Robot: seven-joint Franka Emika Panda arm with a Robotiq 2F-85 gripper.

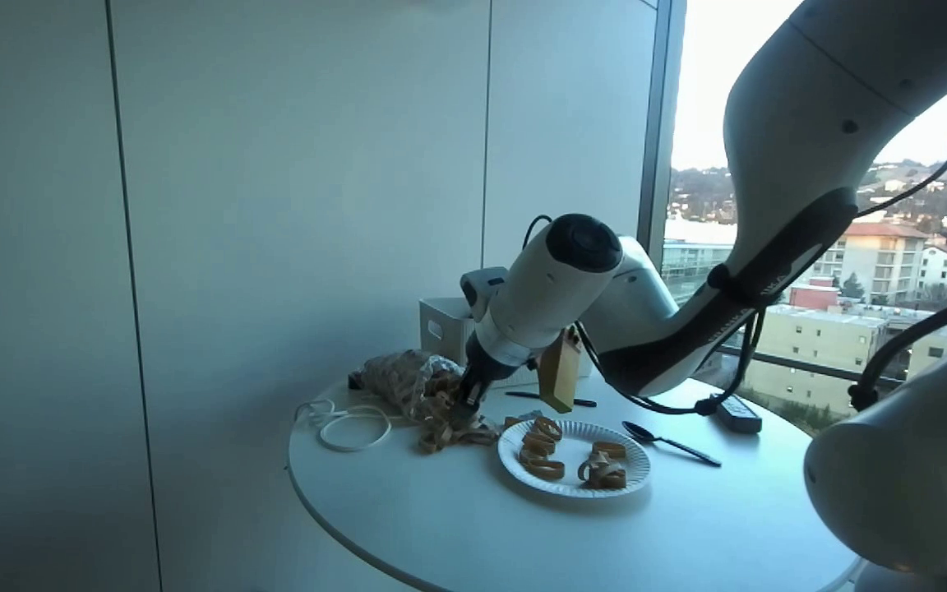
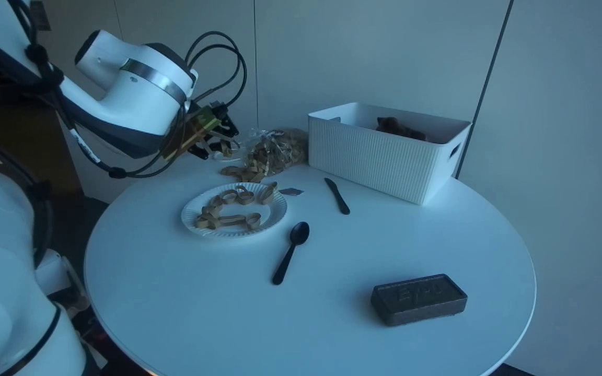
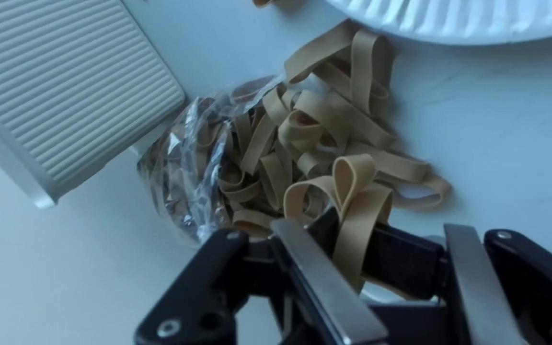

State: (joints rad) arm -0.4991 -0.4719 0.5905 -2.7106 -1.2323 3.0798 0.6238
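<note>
I have a round, smooth white table (image 2: 332, 334) in view. On it stands a rectangular white bin (image 2: 374, 156) with ribbed walls and a slotted end handle. A round white plate (image 1: 574, 441) with a fluted rim carries flat tan loops (image 1: 542, 470). The bag (image 3: 185, 163) is of clear, crinkled plastic; loose bands (image 3: 360, 120) of the same tan stock lie at its mouth. My gripper (image 3: 352, 239) is drawn nearly together, black pads (image 3: 403, 256) clamped on a held band (image 3: 356, 225), bent into upright loops above the table, near the bag's mouth. I cannot tell whether it is single.
</note>
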